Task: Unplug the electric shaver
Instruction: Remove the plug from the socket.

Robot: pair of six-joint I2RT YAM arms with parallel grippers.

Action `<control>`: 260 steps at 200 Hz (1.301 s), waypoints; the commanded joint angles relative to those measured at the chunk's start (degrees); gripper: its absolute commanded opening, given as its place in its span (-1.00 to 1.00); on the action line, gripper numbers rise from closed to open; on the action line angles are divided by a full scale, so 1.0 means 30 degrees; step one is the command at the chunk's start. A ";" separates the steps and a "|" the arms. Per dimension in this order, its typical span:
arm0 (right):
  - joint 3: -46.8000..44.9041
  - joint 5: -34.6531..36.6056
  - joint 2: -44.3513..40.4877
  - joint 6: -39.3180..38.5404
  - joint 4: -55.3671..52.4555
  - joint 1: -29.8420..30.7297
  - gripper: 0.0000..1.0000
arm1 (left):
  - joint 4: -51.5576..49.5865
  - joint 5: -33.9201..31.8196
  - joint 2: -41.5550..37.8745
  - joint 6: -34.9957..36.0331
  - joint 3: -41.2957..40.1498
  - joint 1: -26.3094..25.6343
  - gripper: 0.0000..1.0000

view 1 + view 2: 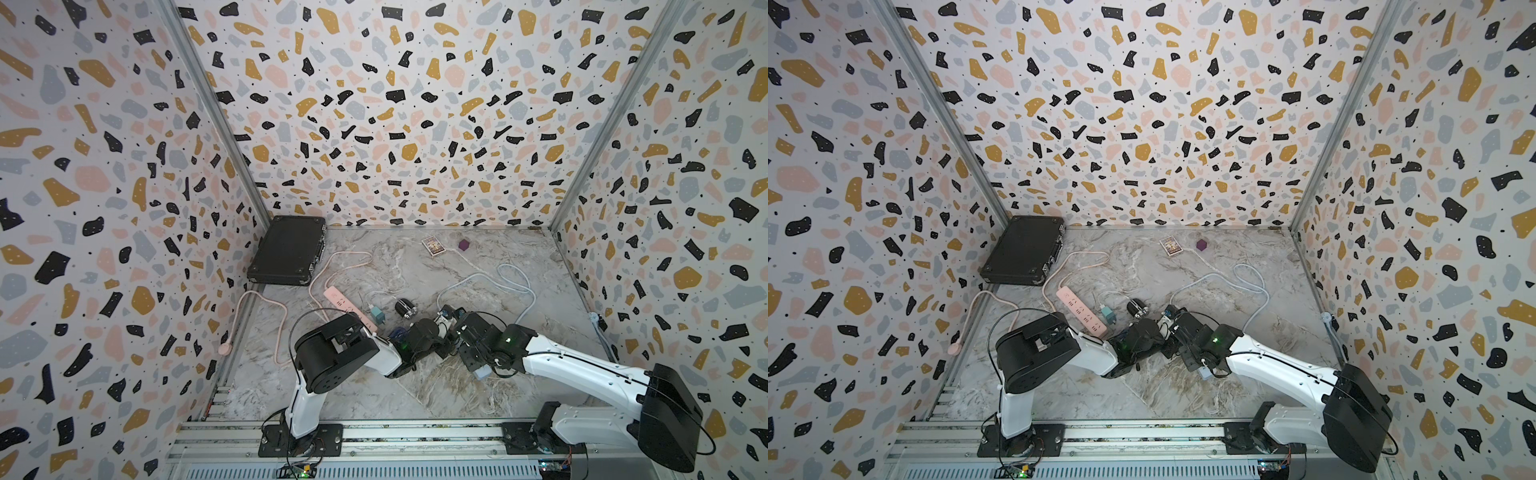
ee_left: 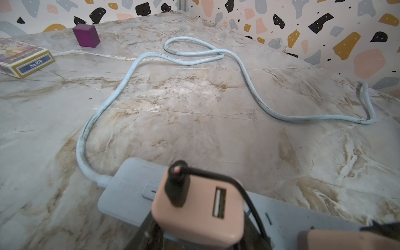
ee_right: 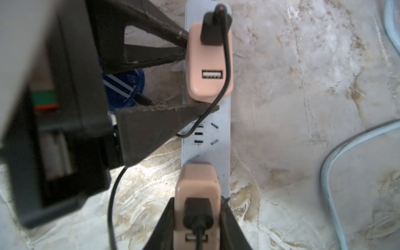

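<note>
Now: black shaver [image 1: 405,308] lies on surface [image 1: 415,395], beside teal charger [image 1: 377,314]. Right claw [image 3: 198,201] pinches pink adapter [image 3: 197,184] plugged in blue strip [image 3: 218,138]; left claw [image 3: 201,78] straddles second adapter [image 3: 194,65], jaws partly spread, grip cannot tell.

Pink adapter [image 3: 208,65] upright in pale-blue strip [image 3: 220,151]

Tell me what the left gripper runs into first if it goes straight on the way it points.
The pink adapter, which stands between the left gripper's fingers on the blue power strip. Beyond it, the line looks free over the table up to the pale blue cable, though depth is unclear.
</note>
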 commanded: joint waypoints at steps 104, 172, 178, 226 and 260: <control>0.0935 -0.0948 -0.0858 0.0306 0.3294 0.0173 -0.98 | -0.6471 0.1873 0.2247 -0.0232 -0.0449 -0.0890 0.02; 0.1916 -0.0386 -0.1316 -0.0284 0.3077 0.0154 -0.98 | -0.6486 0.2178 0.2928 -0.0427 -0.0338 -0.1052 -0.24; 0.2053 -0.0327 -0.1323 -0.0394 0.3003 0.0111 -0.98 | -0.6476 0.2150 0.2952 -0.0456 -0.0386 -0.1065 -0.24; 0.2619 -0.1020 -0.1293 -0.0571 0.3408 0.0008 -0.99 | -0.6797 0.2175 0.3418 -0.0413 0.0053 -0.1150 -0.31; 0.2968 -0.0820 -0.1840 -0.0693 0.3207 0.0002 -1.00 | -0.7120 0.2264 0.3672 -0.0345 0.0327 -0.1182 -0.33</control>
